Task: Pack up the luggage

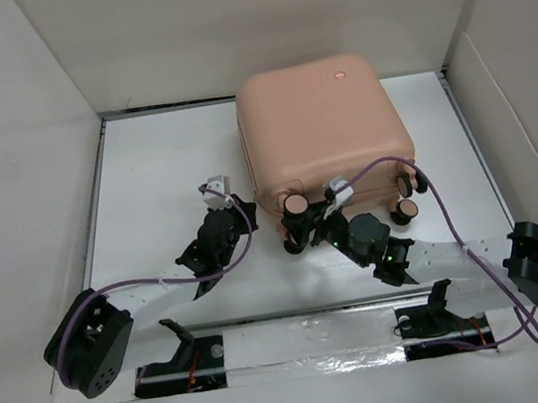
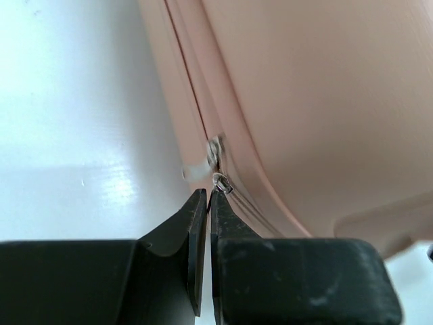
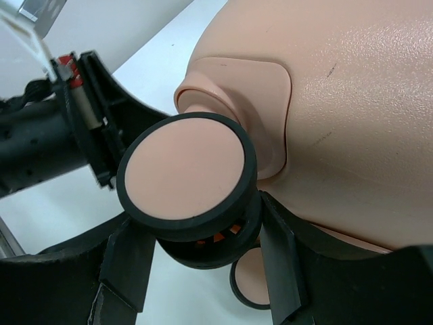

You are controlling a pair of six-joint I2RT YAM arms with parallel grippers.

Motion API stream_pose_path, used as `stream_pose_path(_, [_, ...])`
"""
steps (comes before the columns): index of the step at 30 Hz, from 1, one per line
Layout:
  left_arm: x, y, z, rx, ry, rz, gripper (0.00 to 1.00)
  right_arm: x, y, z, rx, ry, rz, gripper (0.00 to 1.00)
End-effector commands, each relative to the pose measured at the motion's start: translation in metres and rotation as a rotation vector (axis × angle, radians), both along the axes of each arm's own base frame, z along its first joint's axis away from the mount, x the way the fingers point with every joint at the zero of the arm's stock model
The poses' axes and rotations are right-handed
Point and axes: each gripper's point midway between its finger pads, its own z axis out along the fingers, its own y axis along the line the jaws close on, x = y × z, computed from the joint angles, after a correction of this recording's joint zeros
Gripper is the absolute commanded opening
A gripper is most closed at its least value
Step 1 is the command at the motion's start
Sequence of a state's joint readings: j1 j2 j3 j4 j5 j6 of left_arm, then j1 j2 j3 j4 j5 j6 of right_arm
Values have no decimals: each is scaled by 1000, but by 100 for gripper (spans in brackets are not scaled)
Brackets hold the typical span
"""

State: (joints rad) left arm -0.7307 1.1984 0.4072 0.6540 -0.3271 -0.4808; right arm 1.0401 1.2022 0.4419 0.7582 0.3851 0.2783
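Luggage (image 1: pixel 324 129) is closed; zipping is left, I judge. My left gripper (image 2: pixel 208 203), jaws together, pinches what looks like the zipper pull (image 2: pixel 220 181); my right gripper (image 3: pixel 203 261), half-spread, clamps a wheel (image 3: pixel 183 169).

Open table (image 1: pixel 159 167) left of the luggage (image 1: pixel 323 124), luggage blocking the right rear, walls (image 1: pixel 11 147) enclosing three sides

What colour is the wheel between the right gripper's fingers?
The wheel has a peach-pink face and black rim; clearest in the right wrist view.
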Motion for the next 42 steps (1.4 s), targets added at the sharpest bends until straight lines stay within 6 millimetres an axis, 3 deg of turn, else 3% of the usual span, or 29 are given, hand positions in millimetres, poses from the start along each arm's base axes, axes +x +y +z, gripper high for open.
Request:
stream_pose_path(1, [48, 74, 13, 50, -65, 353, 0, -4, -2, 75, 221, -122, 13, 0])
stream_pose_path(7, [80, 84, 20, -33, -73, 407, 0, -17, 26, 74, 170, -121, 105, 0])
stream_pose_path(11, [79, 85, 38, -132, -52, 411, 0, -21, 49, 75, 154, -121, 160, 0])
stream_pose_path(12, [74, 87, 41, -151, -58, 417, 24, -29, 59, 76, 148, -123, 190, 0])
stream_pose_path(13, [67, 91, 62, -222, -96, 425, 39, -30, 68, 70, 118, -119, 204, 0])
stream_pose_path(14, [60, 95, 66, -243, -94, 440, 54, -31, 77, 81, 131, -133, 216, 0])
stream_pose_path(15, [53, 102, 68, -256, -96, 462, 75, -34, 84, 83, 126, -138, 233, 0])
stream_pose_path(16, [43, 108, 95, -321, -148, 462, 82, -36, 93, 79, 104, -136, 250, 0])
stream_pose_path(17, [34, 112, 99, -345, -138, 472, 87, -40, 102, 81, 102, -138, 271, 0])
stream_pose_path(18, [28, 115, 110, -373, -152, 472, 93, -40, 111, 95, 125, -156, 294, 0])
stream_pose_path(19, [13, 122, 143, -444, -222, 461, 94, -43, 120, 98, 121, -161, 312, 0])
stream_pose_path(20, [3, 127, 150, -458, -227, 461, 95, -44, 130, 89, 90, -142, 324, 1])
stream_pose_path(21, [-5, 129, 165, -490, -251, 448, 98, -41, 137, 104, 111, -150, 304, 22])
stream_pose_path(22, [-23, 137, 192, -555, -314, 424, 99, -36, 139, 100, 93, -131, 282, 33])
stream_pose_path(24, [-41, 138, 214, -579, -360, 371, 99, -44, 144, 106, 91, -131, 271, 59])
stream_pose_path(25, [-55, 143, 231, -604, -408, 344, 99, -38, 139, 108, 79, -131, 228, 72])
stream_pose_path(26, [-61, 142, 233, -592, -409, 321, 99, -43, 139, 109, 63, -133, 232, 100])
stream_pose_path(28, [-75, 139, 248, -560, -426, 262, 99, -52, 131, 123, 12, -136, 215, 100])
stream_pose_path(29, [-77, 136, 244, -521, -400, 244, 99, -57, 127, 129, -1, -144, 212, 100])
stream_pose_path(30, [-83, 132, 252, -505, -399, 204, 99, -68, 113, 152, 25, -170, 199, 100])
stream_pose_path(32, [-85, 130, 240, -427, -339, 193, 99, -71, 89, 163, -7, -207, 170, 100])
stream_pose_path(33, [-89, 130, 245, -415, -340, 179, 99, -71, 73, 170, -1, -211, 132, 100])
stream_pose_path(34, [-92, 132, 239, -374, -322, 178, 99, -72, 39, 187, 20, -224, 92, 100])
stream_pose_path(36, [-98, 136, 241, -340, -331, 174, 99, -68, -4, 199, 39, -226, 4, 100])
stream_pose_path(37, [-103, 140, 243, -331, -346, 174, 99, -63, -55, 213, 60, -225, -110, 100])
stream_pose_path(39, [-107, 144, 240, -298, -360, 175, 99, -61, -102, 207, 67, -195, -210, 100])
stream_pose_path(41, [-112, 147, 242, -290, -387, 173, 99, -57, -169, 206, 135, -161, -363, 100])
stream_pose_path(42, [-112, 149, 242, -274, -401, 175, 99, -56, -185, 195, 133, -152, -402, 100])
